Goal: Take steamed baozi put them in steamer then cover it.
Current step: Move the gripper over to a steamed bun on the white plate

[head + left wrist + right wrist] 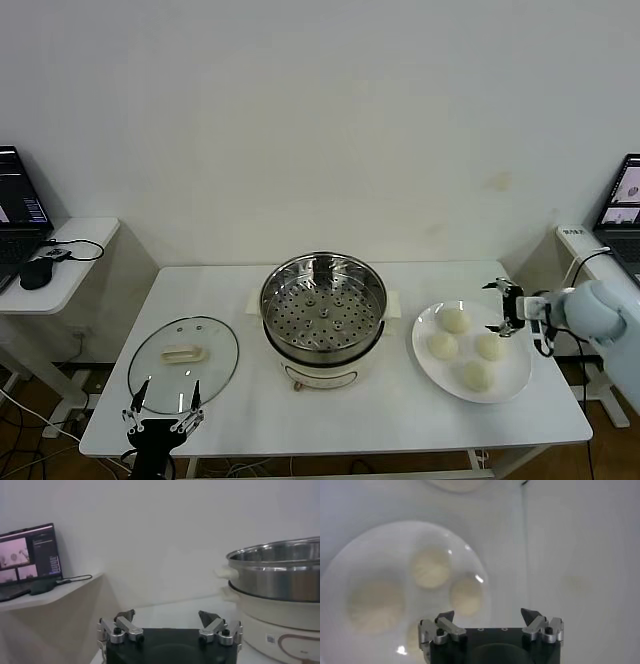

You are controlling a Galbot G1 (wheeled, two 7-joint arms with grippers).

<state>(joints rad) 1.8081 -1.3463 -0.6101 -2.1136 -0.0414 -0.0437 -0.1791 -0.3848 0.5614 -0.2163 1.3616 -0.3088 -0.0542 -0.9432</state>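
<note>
The right gripper (508, 306) hovers with its jaws spread and empty, off the 2 o'clock rim of the white plate (508, 385), just beside it. In the right wrist view the right gripper (489, 618) shows only two dark, pointed fingertips (445, 615) on metal brackets; the black body behind them is cut off by the frame edge. Beneath it the plate reads as a smooth glazed disc with bright glints.

The four steamed baozi (455, 320) sit on that plate in a loose cluster, close together, round, smooth and matte cream-white. In the wrist view they blur into pale mounds, and the nearest one is partly hidden behind the gripper body.

The left gripper (163, 415) is low at the table's front edge, at 6 o'clock from the cover (183, 364), jaws spread and holding nothing; its arm runs out of the frame. The left wrist view shows the left gripper (167, 618) pointing across the table, with the steamer's side cropped by the frame.

The cover lies flat on the white table (340, 415) at 9 o'clock from the steamer (323, 318): clear glass, a thin metal rim, a cream rectangular handle at centre. The steamer stands mid-table, uncovered, a shiny steel pot on a cream base with side handles, its perforated tray bare
</note>
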